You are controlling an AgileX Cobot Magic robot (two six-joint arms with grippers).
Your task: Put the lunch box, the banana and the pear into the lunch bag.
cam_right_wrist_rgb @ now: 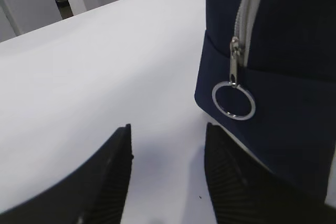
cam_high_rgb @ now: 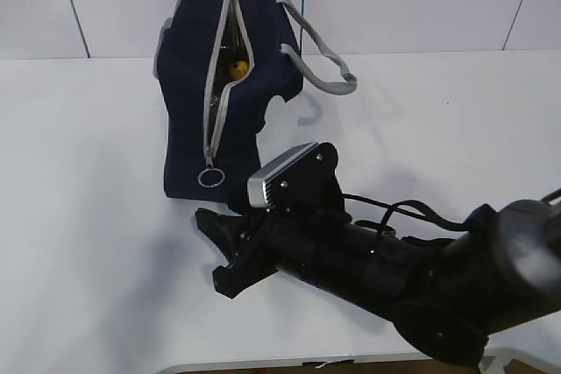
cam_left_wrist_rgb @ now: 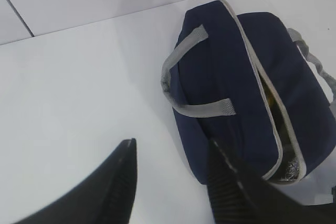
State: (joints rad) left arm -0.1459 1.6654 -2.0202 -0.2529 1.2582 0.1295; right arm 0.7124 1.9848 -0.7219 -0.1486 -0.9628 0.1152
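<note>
The navy lunch bag (cam_high_rgb: 193, 102) lies on the white table with its grey zipper partly undone. A ring pull (cam_high_rgb: 211, 178) hangs at the zipper's near end. Through the gap shows a bit of orange-yellow fruit (cam_high_rgb: 237, 67); I cannot tell whether it is the pear or the banana. The lunch box is hidden. My right gripper (cam_high_rgb: 209, 247) stands open just in front of the bag, empty, with the ring pull (cam_right_wrist_rgb: 234, 99) a little beyond its right finger (cam_right_wrist_rgb: 231, 182). My left gripper (cam_left_wrist_rgb: 170, 153) is open over bare table beside the lunch bag (cam_left_wrist_rgb: 231, 77), holding nothing.
Grey webbing handles (cam_high_rgb: 324, 76) loop off the bag's left and right sides. The table's front edge (cam_high_rgb: 263, 365) runs just below my right arm. A pale wall stands behind the table.
</note>
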